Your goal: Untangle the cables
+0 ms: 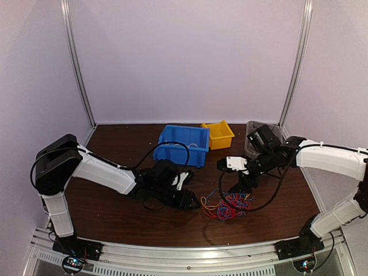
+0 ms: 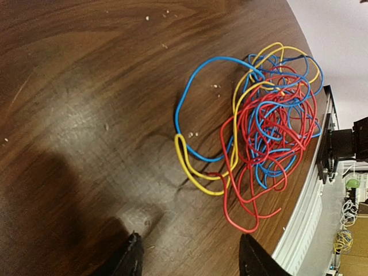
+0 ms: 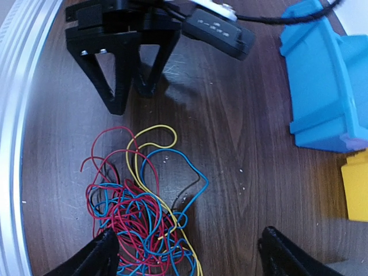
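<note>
A dark wooden surface [image 1: 115,215] carries a tangle of thin red, blue and yellow cables [image 1: 227,206] near its front edge. The left pincer [image 2: 190,261], spread apart and empty, sits just beside it; the right pincer [image 3: 184,259] hangs spread wide above. A blue plastic bin [image 1: 184,144] and a smaller yellow bin [image 1: 218,135] stand behind.

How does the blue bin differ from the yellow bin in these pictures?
The blue bin is clearly larger than the yellow bin. The blue bin stands to the left and further forward on the table; the yellow bin stands to its right, further back. Both are open-topped bins on that table.
</note>
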